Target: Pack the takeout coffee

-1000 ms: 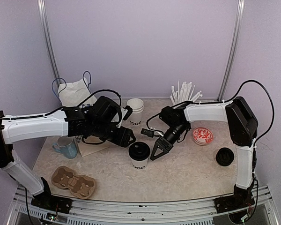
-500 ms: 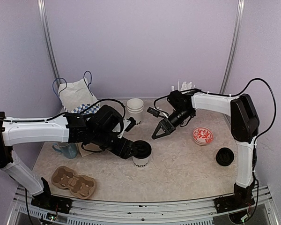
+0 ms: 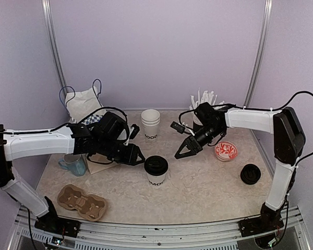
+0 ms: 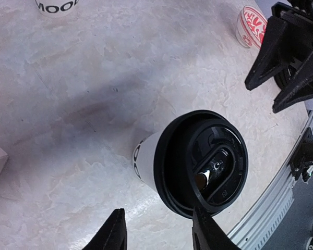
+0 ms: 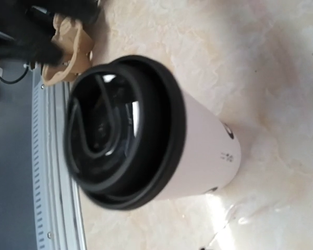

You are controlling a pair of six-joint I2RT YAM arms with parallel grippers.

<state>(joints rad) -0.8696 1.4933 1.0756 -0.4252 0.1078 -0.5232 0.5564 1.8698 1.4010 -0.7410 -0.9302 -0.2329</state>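
The lidded cup (image 3: 156,172) is standing upright front and centre, white paper with black MOOD lettering near the base and a round black lid on top. Behind it there's a stack of open cups (image 3: 150,124), same print, no lids, well apart.

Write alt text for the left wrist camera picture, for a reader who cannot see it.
A white paper cup with a black lid stands on a marbled table, just ahead of the left gripper, whose jaws are open at the bottom edge. The right gripper, also open, hangs at upper right near a small red-patterned dish.
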